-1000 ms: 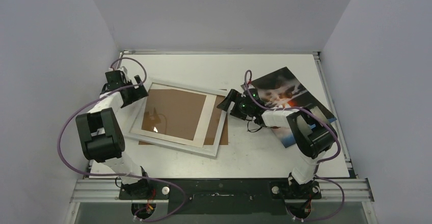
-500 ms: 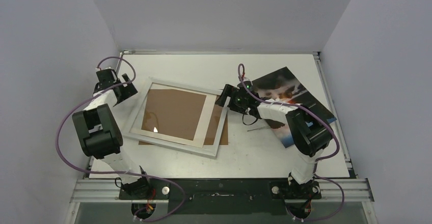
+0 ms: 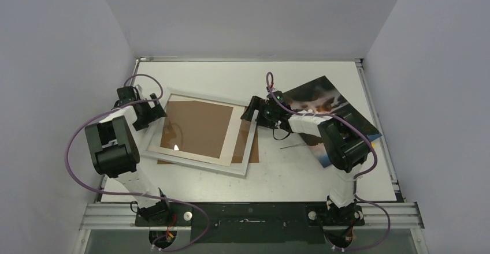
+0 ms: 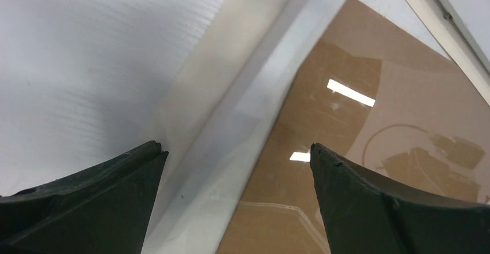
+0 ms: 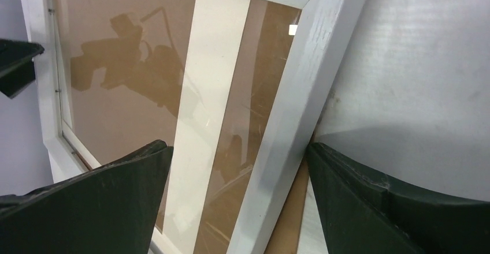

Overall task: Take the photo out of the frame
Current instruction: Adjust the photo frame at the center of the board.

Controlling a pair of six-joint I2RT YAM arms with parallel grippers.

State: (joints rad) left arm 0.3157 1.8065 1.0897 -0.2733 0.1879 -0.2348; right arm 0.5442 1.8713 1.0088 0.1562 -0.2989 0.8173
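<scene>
From above we see the whole layout. The frame point(image 3: 199, 128) lies flat and askew near the middle of the white tabletop point(image 3: 231, 75). The photo point(image 3: 323, 95) lies loose to its right, out of the frame and partly beneath the right arm.

The wrist cameras show no photo, but they give the gap at each set of fingers, which the top view cannot. The left fingers point(image 3: 155, 111) stand wide open and hold nothing, and the frame's left white rail runs diagonally between them. The right fingers point(image 3: 252, 111) are spread wide too, one on each side of the frame's right rail, without clamping it.

That close view also shows the cream mat point(image 5: 211, 104) under reflective glass. A sliver of brown board point(image 5: 289, 231) pokes out beneath the rail.

The photo lies behind the right fingers, apart from them. Plain pale walls point(image 3: 248, 11) enclose the tabletop on three sides.
</scene>
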